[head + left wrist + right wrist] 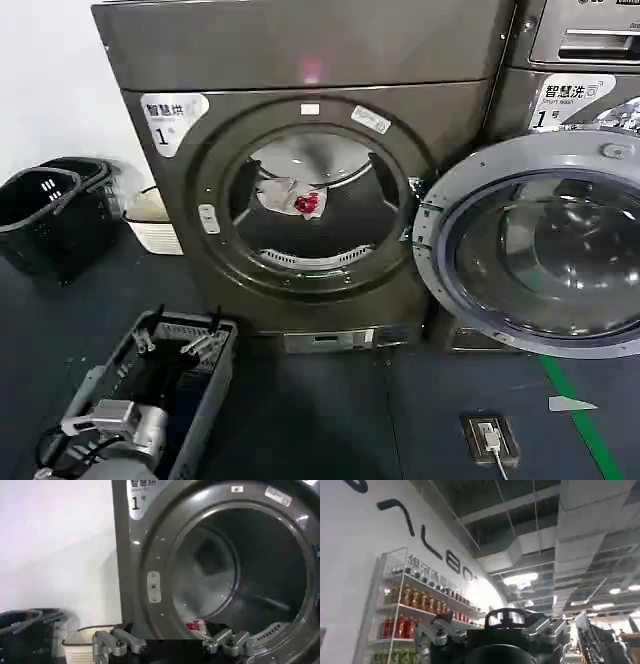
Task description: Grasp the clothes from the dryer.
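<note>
whitish-grey clothes [291,194] with red patch inside bronze dryer [320,70], door swung right. left gripper [176,342] low, near left, fingers apart. right gripper [492,637] raised toward ceiling, spread.

- In your head view a pink glare spot sits at twelve o'clock on the dryer [300,200] — its drum lit, floor dim.
- Your left wrist view is soft, blurred.
- Ceiling lights [522,578] flare at three o'clock — your right wrist view.

The left gripper [178,342] sat low at the robot's left, wrist [118,420] bent forward, its fingers [114,642] spread wide apart. The right gripper [497,632] pointed upward, fingers [437,634] likewise parted.
</note>
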Available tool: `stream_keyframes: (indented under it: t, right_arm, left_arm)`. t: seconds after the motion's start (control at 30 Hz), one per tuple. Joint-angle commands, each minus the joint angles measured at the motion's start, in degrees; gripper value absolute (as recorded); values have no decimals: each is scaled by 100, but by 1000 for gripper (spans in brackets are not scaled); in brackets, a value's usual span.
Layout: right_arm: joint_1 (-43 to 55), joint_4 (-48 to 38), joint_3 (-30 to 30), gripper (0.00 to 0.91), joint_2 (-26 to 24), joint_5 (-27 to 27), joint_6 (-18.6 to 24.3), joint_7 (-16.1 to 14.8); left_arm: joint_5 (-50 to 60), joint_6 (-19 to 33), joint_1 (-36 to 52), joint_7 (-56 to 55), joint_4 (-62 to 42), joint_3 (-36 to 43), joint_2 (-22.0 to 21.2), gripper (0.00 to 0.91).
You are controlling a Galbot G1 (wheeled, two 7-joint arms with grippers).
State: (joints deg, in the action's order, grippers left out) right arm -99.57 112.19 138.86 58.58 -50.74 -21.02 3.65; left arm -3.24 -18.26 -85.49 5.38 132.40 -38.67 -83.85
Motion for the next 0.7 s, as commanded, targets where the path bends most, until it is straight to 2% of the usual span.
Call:
stream_keyframes:
  t: [0.03, 0.37, 0.7]
  right_arm:
    - [0, 20, -29, 907, 25, -24, 124, -28]
    - [-61, 48, 62, 907, 58, -206, 175, 23]
    - [-73, 67, 92, 907, 52, -289, 179, 23]
  left_arm:
    - [-33, -97, 0, 145, 0, 0, 7, 907]
    - [228, -178, -158, 55, 33, 411, -65, 907]
    - [240, -218, -112, 116, 67, 446, -129, 907]
